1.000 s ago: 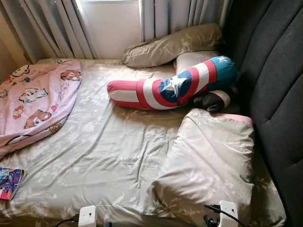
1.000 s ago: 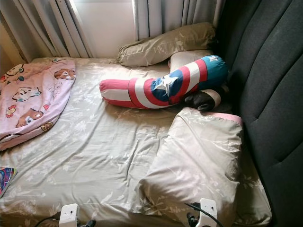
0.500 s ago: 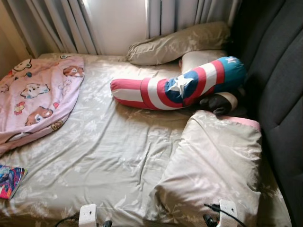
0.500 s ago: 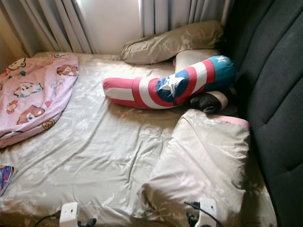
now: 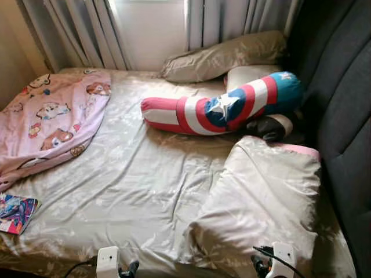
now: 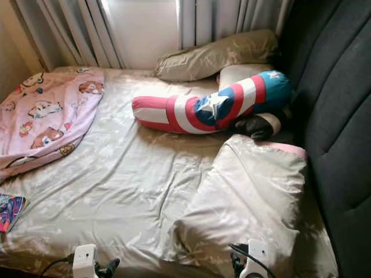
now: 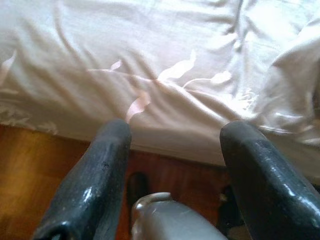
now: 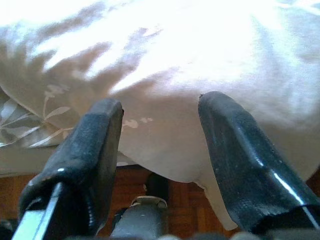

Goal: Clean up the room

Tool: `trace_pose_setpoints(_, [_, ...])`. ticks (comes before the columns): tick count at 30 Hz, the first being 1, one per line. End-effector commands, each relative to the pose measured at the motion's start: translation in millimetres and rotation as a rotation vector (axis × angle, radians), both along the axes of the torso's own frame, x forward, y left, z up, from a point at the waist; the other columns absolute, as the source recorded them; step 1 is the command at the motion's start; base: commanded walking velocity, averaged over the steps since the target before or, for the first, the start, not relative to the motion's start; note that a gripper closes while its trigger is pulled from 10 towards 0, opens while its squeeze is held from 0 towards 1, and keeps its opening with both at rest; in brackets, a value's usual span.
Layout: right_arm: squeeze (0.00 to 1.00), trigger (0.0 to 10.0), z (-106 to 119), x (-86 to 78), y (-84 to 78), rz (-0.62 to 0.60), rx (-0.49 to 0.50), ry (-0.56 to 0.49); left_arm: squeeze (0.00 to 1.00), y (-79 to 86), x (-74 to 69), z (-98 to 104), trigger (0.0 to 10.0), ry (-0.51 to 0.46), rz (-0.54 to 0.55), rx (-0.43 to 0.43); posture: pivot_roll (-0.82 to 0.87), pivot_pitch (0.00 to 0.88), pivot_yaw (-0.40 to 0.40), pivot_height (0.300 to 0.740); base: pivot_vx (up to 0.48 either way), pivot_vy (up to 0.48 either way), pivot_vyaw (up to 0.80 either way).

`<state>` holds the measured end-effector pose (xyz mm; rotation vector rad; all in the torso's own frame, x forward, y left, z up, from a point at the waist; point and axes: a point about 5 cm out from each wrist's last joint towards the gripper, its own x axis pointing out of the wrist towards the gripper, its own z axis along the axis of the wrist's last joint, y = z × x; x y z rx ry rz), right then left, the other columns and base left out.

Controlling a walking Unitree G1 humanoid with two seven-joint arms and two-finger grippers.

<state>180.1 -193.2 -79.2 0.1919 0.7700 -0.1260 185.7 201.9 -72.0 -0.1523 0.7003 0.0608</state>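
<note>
- Left eye view: a bed covered by a wrinkled beige sheet with a pale leaf print (image 5: pixel 133 179) lies ahead. A large beige leaf-print pillow with a pink edge (image 5: pixel 264 197) rests at the near right, beside the dark grey padded headboard (image 5: pixel 342 116).
- Behind that pillow a long red, white and blue bolster with a white star (image 5: pixel 223 107) lies across the bed, with a small black and cream plush item (image 5: pixel 268 126) tucked just under its blue end.
- An olive-beige pillow (image 5: pixel 226 55) and a plain cream pillow (image 5: pixel 246 75) sit at the far side beneath the grey curtains (image 5: pixel 75 29).
- A pink blanket with cartoon animals (image 5: pixel 49 124) is bunched at the left, and a colourful booklet (image 5: pixel 16 213) lies at the near left edge of the sheet.
- Right eye view: the same scene, with both white wrist units at the bottom edge.
- Left wrist view: the left gripper (image 7: pixel 175 137) has its black fingers spread wide, empty, before the sheet's edge above the wooden floor (image 7: pixel 30 165).
- Right wrist view: the right gripper (image 8: pixel 160 117) is likewise spread wide and empty, close against the pink-edged pillow's fabric.
</note>
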Motion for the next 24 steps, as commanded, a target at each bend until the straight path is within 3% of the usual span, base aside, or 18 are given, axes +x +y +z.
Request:
trace_pose_setpoints(1, [0.0,10.0,17.7,27.5,-1.7,-0.015,-0.004,-0.137,0.0,-0.2,49.1,35.2,10.0,-0.227,-0.024,0.017,0.06,0.0,-0.022,0.74,0.0,0.0,0.0])
trace_pose_setpoints(2, [0.0,10.0,32.4,46.9,-3.2,-0.009,-0.017,-0.232,0.0,-1.4,67.1,53.0,10.0,-0.335,-0.038,0.027,0.06,0.0,-0.024,0.74,0.0,0.0,0.0])
trace_pose_setpoints(4, [0.0,10.0,49.1,64.6,-5.5,0.002,-0.035,-0.338,0.0,-2.6,77.6,68.6,10.0,-0.437,-0.054,0.037,0.06,0.0,-0.028,0.74,0.0,0.0,0.0])
trace_pose_setpoints(11, [0.0,10.0,53.7,61.1,-10.0,0.052,-0.049,-0.408,0.0,-5.0,77.7,85.9,10.0,-0.57,-0.109,0.043,0.05,0.0,-0.03,0.74,0.0,0.0,0.0])
trace_pose_setpoints(18, [0.0,10.0,55.4,55.4,-10.6,0.048,-0.051,-0.458,0.0,-3.8,71.1,95.0,10.0,-0.622,-0.147,0.052,0.05,0.0,-0.029,0.74,0.0,0.0,0.0])
trace_pose_setpoints(24, [0.0,10.0,53.6,54.7,-8.3,0.013,-0.047,-0.446,0.0,-6.0,73.7,97.3,10.0,-0.622,-0.152,0.051,0.05,0.0,-0.025,0.74,0.0,0.0,0.0])
